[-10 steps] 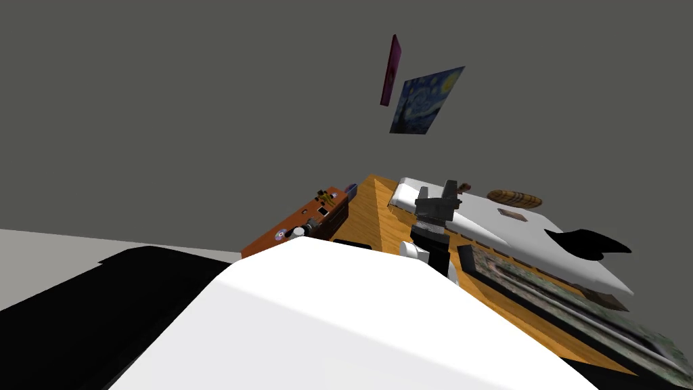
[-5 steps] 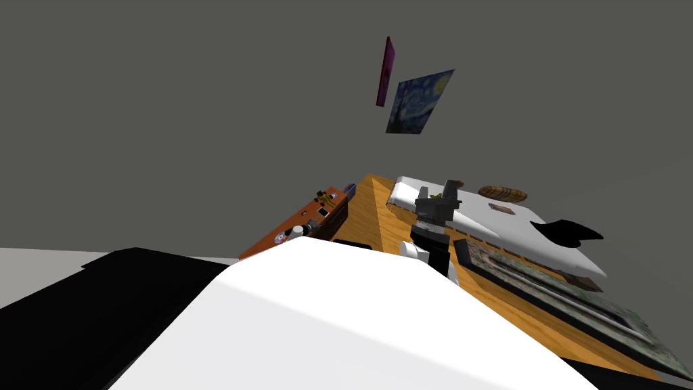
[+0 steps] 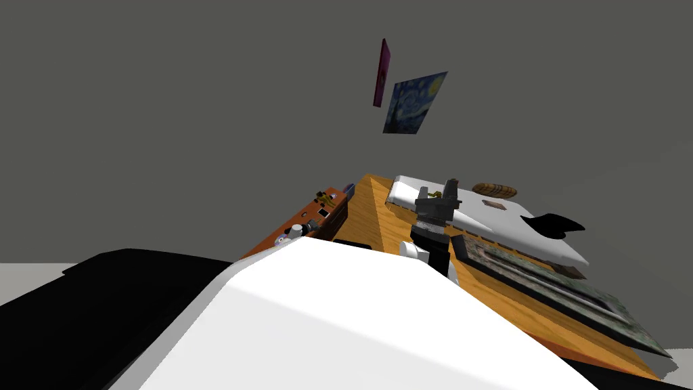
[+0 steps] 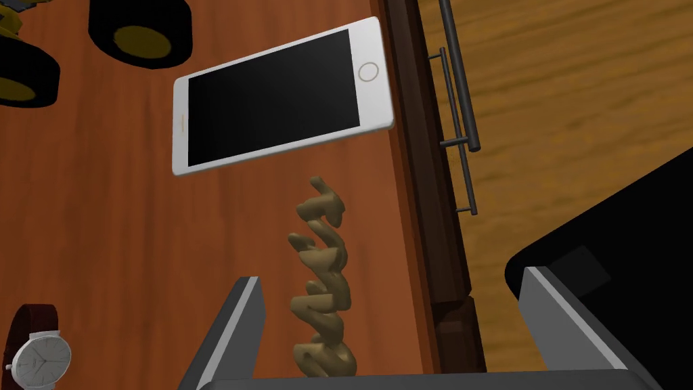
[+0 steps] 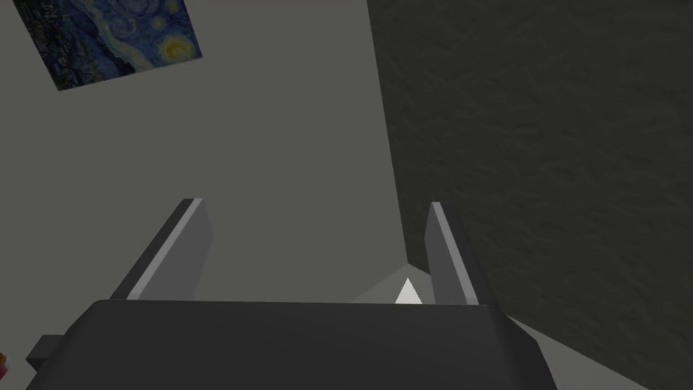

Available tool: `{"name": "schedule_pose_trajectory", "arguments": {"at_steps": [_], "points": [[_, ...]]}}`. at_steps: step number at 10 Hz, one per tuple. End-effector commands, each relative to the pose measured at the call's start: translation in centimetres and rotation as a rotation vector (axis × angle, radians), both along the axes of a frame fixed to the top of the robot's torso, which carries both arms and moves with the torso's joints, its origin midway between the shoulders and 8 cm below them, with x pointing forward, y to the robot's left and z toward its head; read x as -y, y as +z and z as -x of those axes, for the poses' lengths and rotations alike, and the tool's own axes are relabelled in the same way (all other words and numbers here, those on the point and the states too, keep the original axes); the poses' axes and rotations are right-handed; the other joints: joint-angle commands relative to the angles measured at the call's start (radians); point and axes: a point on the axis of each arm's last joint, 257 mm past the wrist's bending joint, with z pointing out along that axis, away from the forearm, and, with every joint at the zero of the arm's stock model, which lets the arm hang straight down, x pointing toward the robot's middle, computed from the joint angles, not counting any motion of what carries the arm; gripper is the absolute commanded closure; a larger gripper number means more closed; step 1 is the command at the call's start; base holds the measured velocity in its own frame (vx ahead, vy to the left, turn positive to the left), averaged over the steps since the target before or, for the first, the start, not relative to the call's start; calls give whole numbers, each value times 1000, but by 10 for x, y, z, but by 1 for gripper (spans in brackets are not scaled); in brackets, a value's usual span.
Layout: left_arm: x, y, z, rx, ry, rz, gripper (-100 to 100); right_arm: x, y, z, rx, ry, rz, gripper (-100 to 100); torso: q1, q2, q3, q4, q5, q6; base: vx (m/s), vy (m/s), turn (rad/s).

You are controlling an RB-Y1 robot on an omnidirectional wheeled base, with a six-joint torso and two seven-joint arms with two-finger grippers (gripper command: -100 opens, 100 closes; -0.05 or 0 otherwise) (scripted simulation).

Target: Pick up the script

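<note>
- Over the last second the whole head view shifts. The bed (image 3: 477, 220) and the patterned rug (image 3: 541, 288) beside it slide toward the middle of the picture and tilt, and the paintings (image 3: 406, 101) on the wall drift the same way. That is my own turn, not a move of the things.
- The reddish-brown bench (image 3: 265, 246) keeps its place at my left in that view, so I judge that I am still within reach of it.
- The right gripper (image 3: 437, 189) holds the same spot above my chest, raised in front of the bed, its two blades apart and empty.
- The left gripper (image 4: 391, 274) hangs over the bench, its fingers (image 4: 233, 325) spread wide and holding nothing.
- The script (image 4: 323, 271), which I take to be the tan, curly piece lying flat on the bench, sits below that gap. It is nearer one finger than the other and close to the bench's front edge.
- A white phone (image 4: 277, 101) lies just beyond the script and apart from it, and a watch (image 4: 40, 355) lies off to the far side.
- Nothing is lifted yet, and the turn reads as a last trim of my stance.
- The grasp looks next: centre the gap over the script, lower, close.
- The piece looks thin and knobbly, so the fingers could slip off it or nudge it toward the edge.
</note>
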Motion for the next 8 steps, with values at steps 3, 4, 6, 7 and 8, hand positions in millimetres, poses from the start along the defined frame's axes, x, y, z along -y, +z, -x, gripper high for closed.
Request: {"name": "schedule_pose_trajectory", "arguments": {"at_steps": [3, 4, 6, 7, 8], "points": [[-5, -9, 7, -48, -18, 24, -100, 0, 0, 0, 0, 0, 0, 0, 0, 0, 0, 0, 0, 0, -10, 56, -55], [-7, -12, 10, -62, -23, 28, -100, 0, 0, 0, 0, 0, 0, 0, 0, 0, 0, 0, 0, 0, -11, 60, -55], [-11, -19, 22, -98, -35, 34, -100, 0, 0, 0, 0, 0, 0, 0, 1, 0, 0, 0, 0, 0, 8, 81, -40], [-10, -17, 18, -85, -29, 32, -100, 0, 0, 0, 0, 0, 0, 0, 2, -1, 0, 0, 0, 0, 5, 47, -11], [-10, -18, 19, -88, -31, 33, 0, 0, 0, 0, 0, 0, 0, 0, 0, -1, 0, 0, 0, 0, 1, 9, 0]]}}
